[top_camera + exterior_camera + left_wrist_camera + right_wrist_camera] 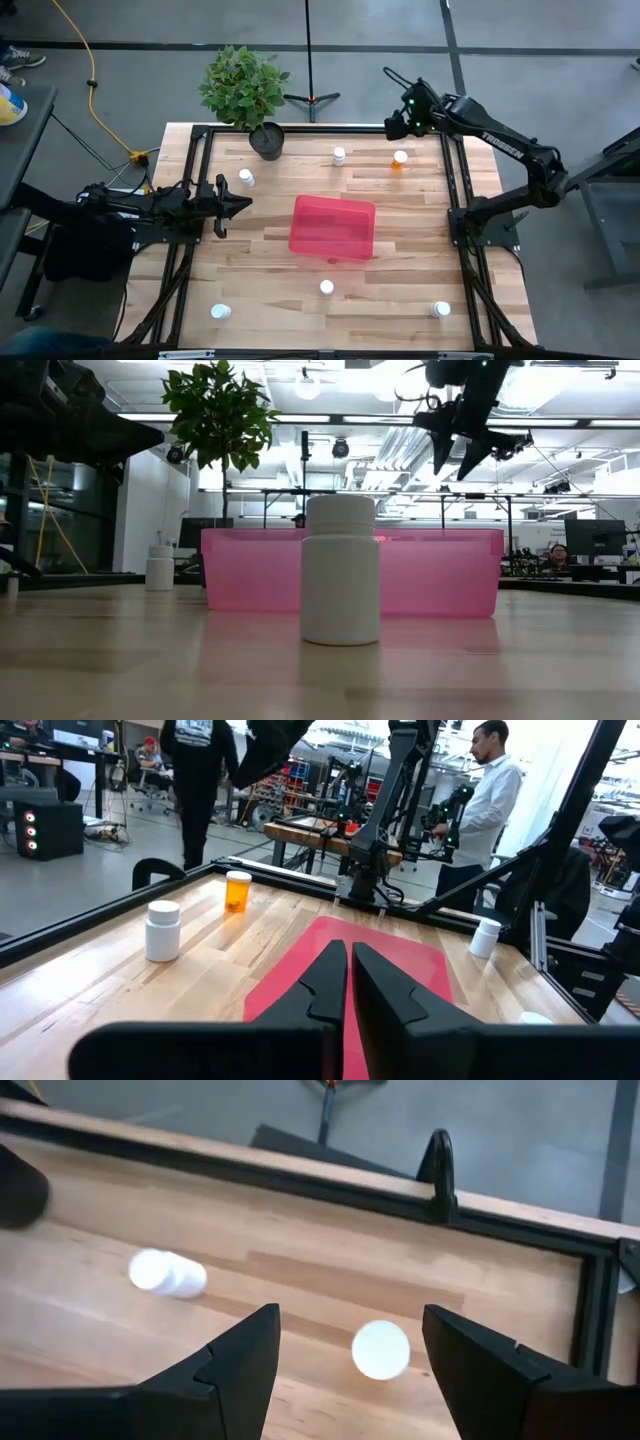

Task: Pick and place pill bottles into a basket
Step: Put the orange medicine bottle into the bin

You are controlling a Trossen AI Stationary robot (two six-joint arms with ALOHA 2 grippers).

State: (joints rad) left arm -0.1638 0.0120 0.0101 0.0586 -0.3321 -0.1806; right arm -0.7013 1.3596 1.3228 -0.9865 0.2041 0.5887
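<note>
The red-pink basket [332,227] stands mid-table on its base. Several white-capped pill bottles stand upright on the wood: two white ones [246,178] [339,155] and the orange one [400,160] toward the far edge, and three white ones [326,287] [220,311] [441,309] toward the near edge. My right gripper [395,125] is open, high above the far right of the table. In the right wrist view [345,1355] the orange bottle's white cap [380,1349] shows below, between its fingers, untouched. My left gripper [240,203] is shut and empty at the table's left, pointing at the basket [400,955].
A dark pot with a green plant [266,140] stands at the far left of the table. A black frame [455,200] runs along the table's sides. People stand in the room beyond the table [490,800]. Bare wood lies between the basket and the bottles.
</note>
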